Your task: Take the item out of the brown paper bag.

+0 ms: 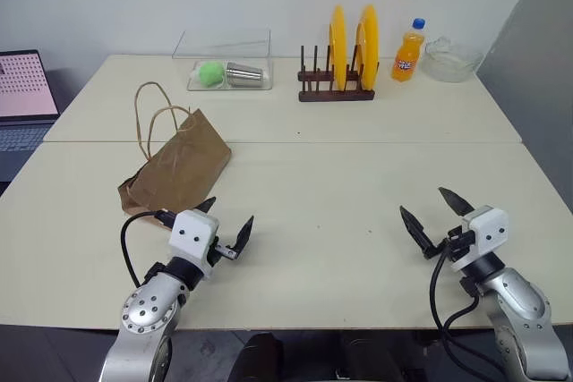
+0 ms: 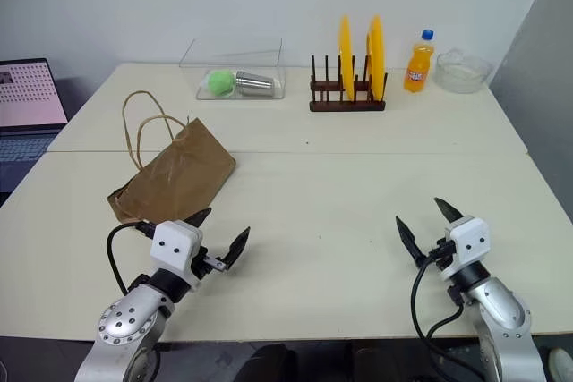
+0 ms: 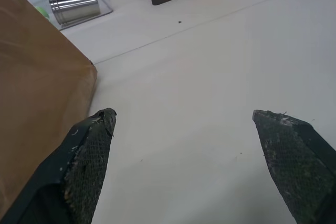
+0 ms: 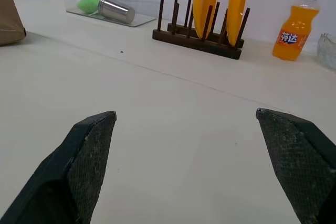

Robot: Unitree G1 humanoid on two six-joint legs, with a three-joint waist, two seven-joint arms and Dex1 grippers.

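The brown paper bag (image 1: 177, 172) lies creased on its side on the left half of the table, its two cord handles (image 1: 148, 109) looping up toward the back. The item is hidden from view. My left gripper (image 1: 229, 214) hovers open just in front of the bag, slightly to its right, its near finger close beside the bag's side (image 3: 37, 114). My right gripper (image 1: 423, 203) stands open over bare table at the front right, far from the bag. Nothing is between either pair of fingers.
At the back stand a clear box (image 1: 228, 73) holding a green ball and a metal cup, a wooden rack with yellow plates (image 1: 338, 78), an orange soda bottle (image 1: 408, 51) and a glass bowl (image 1: 450, 60). A laptop (image 1: 22, 96) sits far left.
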